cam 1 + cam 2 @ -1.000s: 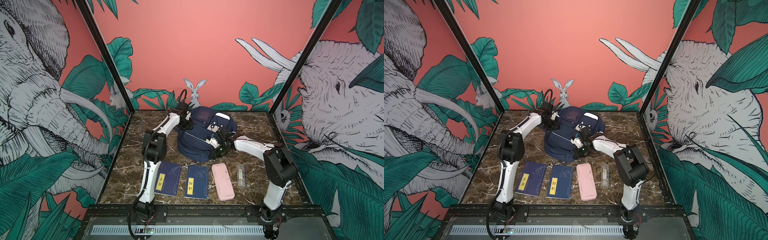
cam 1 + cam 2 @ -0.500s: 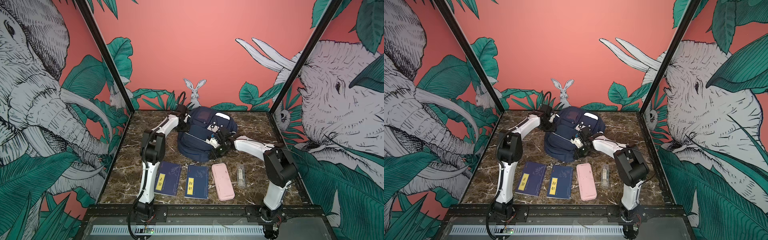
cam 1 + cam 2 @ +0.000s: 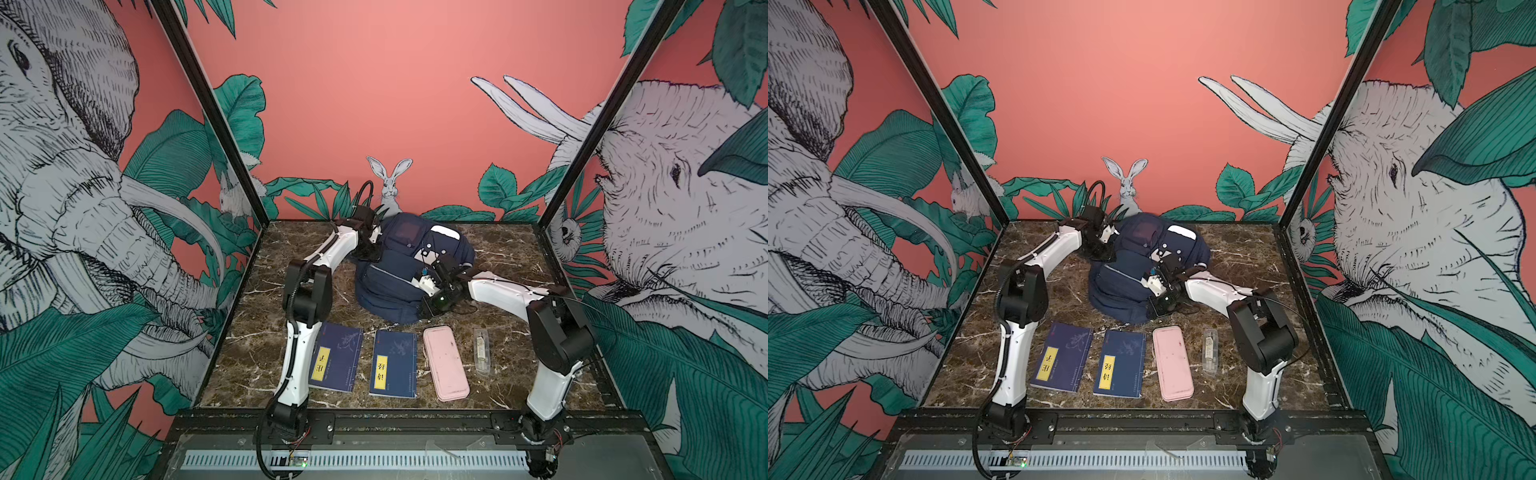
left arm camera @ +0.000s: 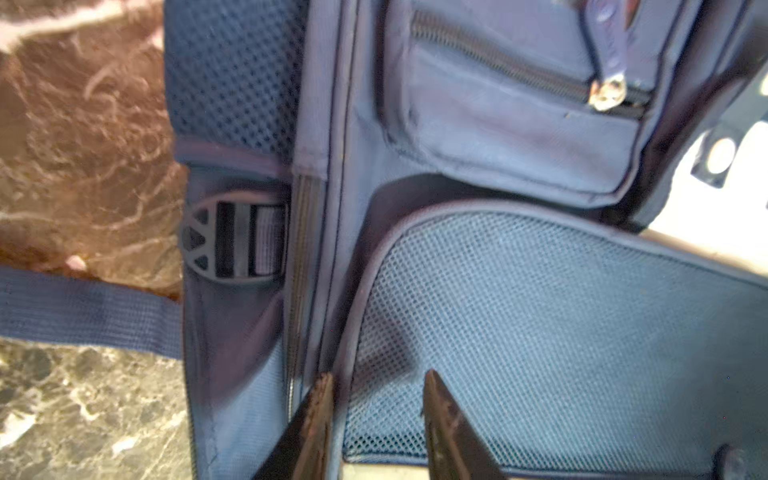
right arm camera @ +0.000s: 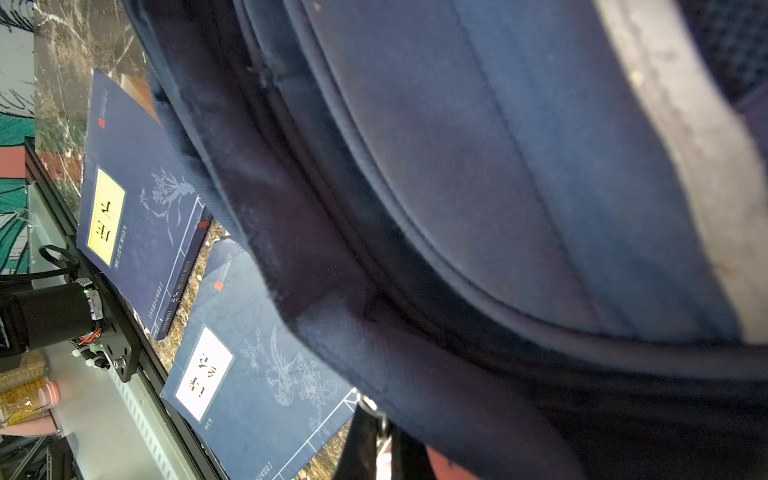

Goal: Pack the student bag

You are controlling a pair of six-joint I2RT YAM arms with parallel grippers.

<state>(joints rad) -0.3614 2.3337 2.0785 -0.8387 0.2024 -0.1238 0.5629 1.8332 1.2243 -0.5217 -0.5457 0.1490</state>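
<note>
The student bag (image 3: 395, 274) (image 3: 1125, 278), a navy backpack, lies at the back middle of the marble table in both top views. My left gripper (image 3: 373, 251) (image 3: 1106, 248) is at its upper left side. In the left wrist view the gripper (image 4: 378, 399) is open, its fingers (image 4: 320, 403) astride the piped edge of a mesh panel (image 4: 540, 332) of the bag. My right gripper (image 3: 422, 277) (image 3: 1152, 279) is on the bag's right side. In the right wrist view it (image 5: 384, 444) is shut on a metal zipper pull (image 5: 369, 405) under the bag's bulging fabric (image 5: 498, 166).
Along the front of the table lie two navy books with yellow labels (image 3: 336, 357) (image 3: 395, 363), a pink pencil case (image 3: 446, 361) and a small clear case (image 3: 481, 351). A strap (image 4: 83, 311) and buckle (image 4: 232, 241) trail off the bag's left side. Frame posts and walls close in both sides.
My left gripper has shifted slightly along the bag's upper left side and its jaws have narrowed a little. The right arm and the bag have stayed put.
</note>
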